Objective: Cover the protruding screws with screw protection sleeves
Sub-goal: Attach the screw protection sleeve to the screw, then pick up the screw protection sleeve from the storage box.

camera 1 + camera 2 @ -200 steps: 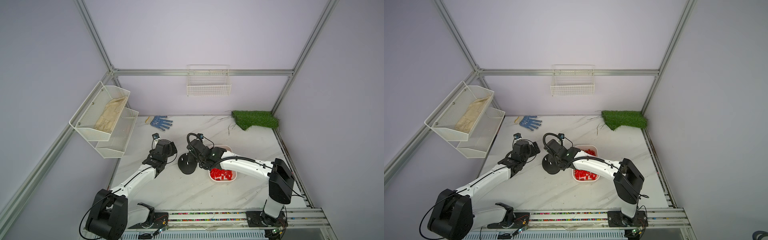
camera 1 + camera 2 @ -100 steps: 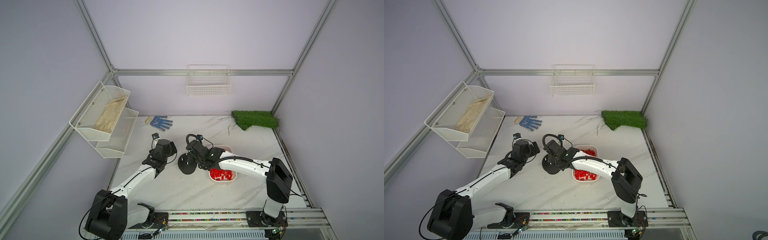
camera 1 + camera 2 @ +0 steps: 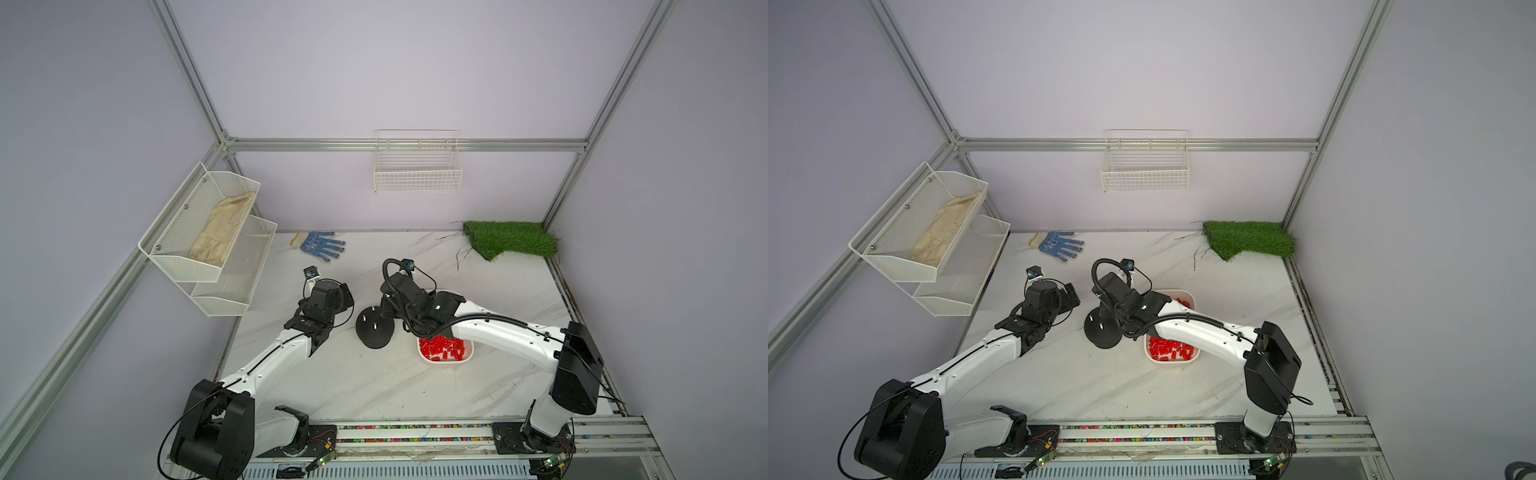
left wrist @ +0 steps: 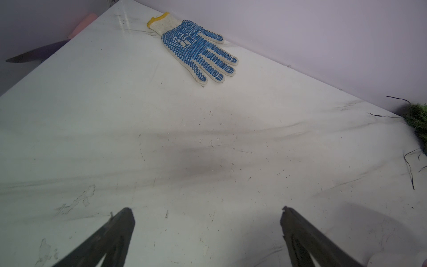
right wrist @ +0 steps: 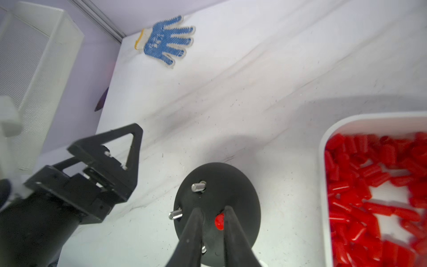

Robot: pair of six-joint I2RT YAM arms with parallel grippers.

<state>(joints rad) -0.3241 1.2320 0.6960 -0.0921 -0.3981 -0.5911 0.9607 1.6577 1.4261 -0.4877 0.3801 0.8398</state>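
A round black domed base (image 3: 372, 330) (image 3: 1102, 330) (image 5: 240, 185) stands mid-table. In the right wrist view, three bare protruding screws (image 5: 198, 186) rise from it. A fourth spot carries one red sleeve (image 5: 219, 221). My right gripper (image 5: 212, 211) hangs over the base, open only narrowly. The sleeve lies against one finger, with a gap to the other. A white tray (image 3: 444, 362) (image 5: 323, 148) right of the base holds several red screw protection sleeves (image 3: 441, 348) (image 3: 1169, 348) (image 5: 369, 175). My left gripper (image 4: 205, 213) (image 3: 345, 298) stands open over bare table left of the base.
A blue-dotted work glove (image 3: 322, 245) (image 4: 196, 48) lies at the back left. White mesh shelves (image 3: 208, 232) hang on the left wall and a wire basket (image 3: 417, 166) on the back wall. A green grass mat (image 3: 509, 243) fills the back right corner.
The left arm stays where it was beside the base; the right arm has shifted slightly to the right. The right jaws have eased slightly apart around the red sleeve.
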